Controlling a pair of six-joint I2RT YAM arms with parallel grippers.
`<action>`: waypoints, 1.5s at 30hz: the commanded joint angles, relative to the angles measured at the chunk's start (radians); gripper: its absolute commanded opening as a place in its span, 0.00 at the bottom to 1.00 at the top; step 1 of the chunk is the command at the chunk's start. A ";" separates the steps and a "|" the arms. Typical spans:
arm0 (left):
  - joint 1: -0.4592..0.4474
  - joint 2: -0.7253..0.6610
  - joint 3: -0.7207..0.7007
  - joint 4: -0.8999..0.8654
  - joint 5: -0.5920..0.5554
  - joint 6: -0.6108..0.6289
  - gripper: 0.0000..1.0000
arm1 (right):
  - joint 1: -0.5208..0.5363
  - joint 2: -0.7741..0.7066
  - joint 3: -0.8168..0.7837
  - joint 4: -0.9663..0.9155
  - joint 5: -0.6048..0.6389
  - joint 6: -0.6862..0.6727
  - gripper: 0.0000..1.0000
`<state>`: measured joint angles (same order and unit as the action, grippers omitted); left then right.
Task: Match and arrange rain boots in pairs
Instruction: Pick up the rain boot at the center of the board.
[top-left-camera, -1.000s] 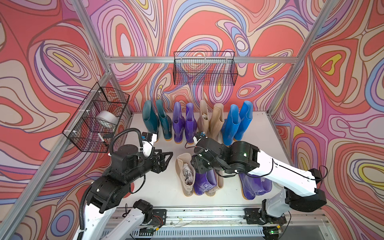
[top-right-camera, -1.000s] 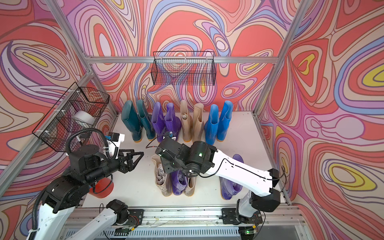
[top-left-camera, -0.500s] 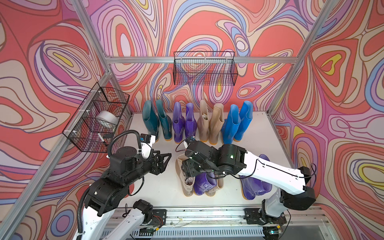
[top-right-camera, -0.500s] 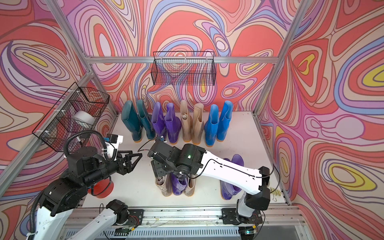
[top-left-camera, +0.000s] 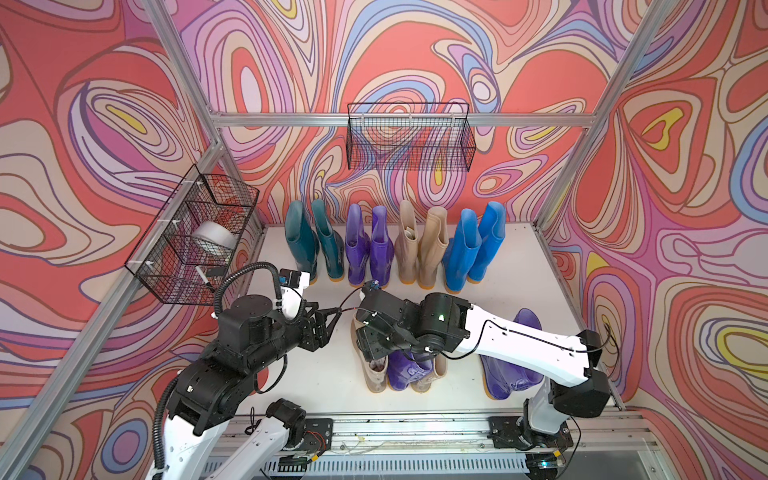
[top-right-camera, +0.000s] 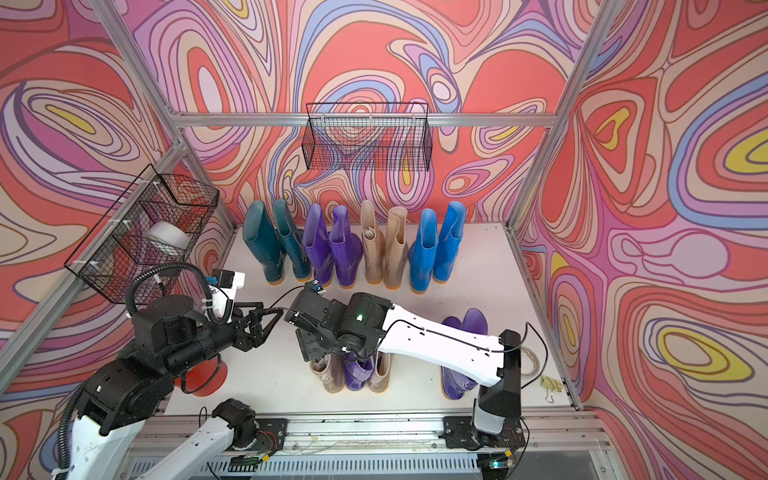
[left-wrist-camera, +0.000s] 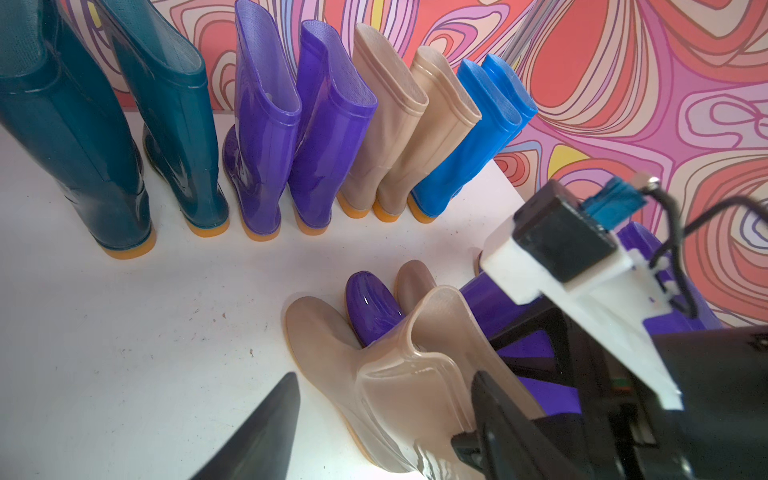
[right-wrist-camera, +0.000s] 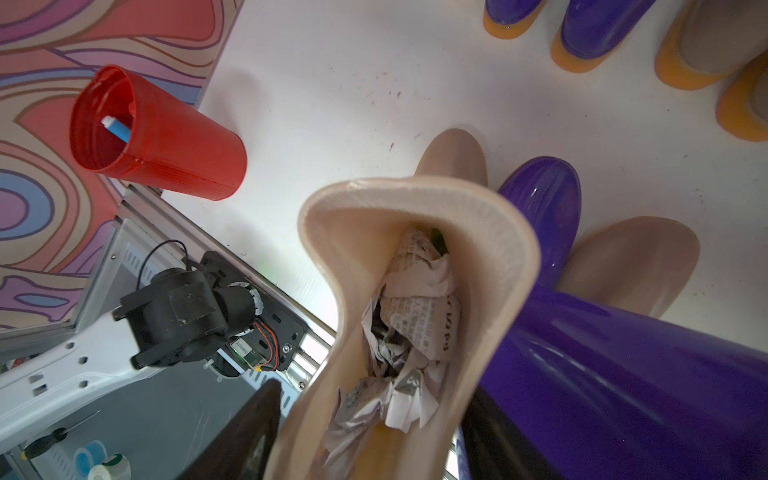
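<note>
Right wrist view has the right gripper (right-wrist-camera: 374, 395) spread astride the beige boot (right-wrist-camera: 415, 199); the left gripper (top-left-camera: 330, 326) hangs spread, so a skewed squeeze could tip the boot unsupported.

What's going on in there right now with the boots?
Eight rain boots stand paired along the back wall. The right gripper has its jaws astride the cuff of a paper-stuffed beige boot beside a purple boot in front; grip unclear. The left gripper hovers open nearby, holding nothing.
</note>
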<state>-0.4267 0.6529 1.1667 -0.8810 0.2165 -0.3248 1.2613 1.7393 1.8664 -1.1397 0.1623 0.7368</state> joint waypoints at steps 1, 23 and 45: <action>-0.005 -0.013 -0.009 -0.020 -0.013 0.019 0.68 | 0.011 0.049 0.028 -0.047 0.028 0.021 0.69; -0.005 -0.054 0.004 -0.054 -0.050 0.021 0.68 | 0.011 0.120 0.025 -0.047 0.031 0.022 0.44; -0.004 -0.072 0.076 -0.096 -0.138 0.027 0.68 | -0.057 0.057 0.275 0.099 0.019 -0.217 0.00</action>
<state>-0.4267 0.5938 1.2079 -0.9497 0.1146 -0.3138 1.2274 1.8660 2.0674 -1.1717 0.1673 0.5922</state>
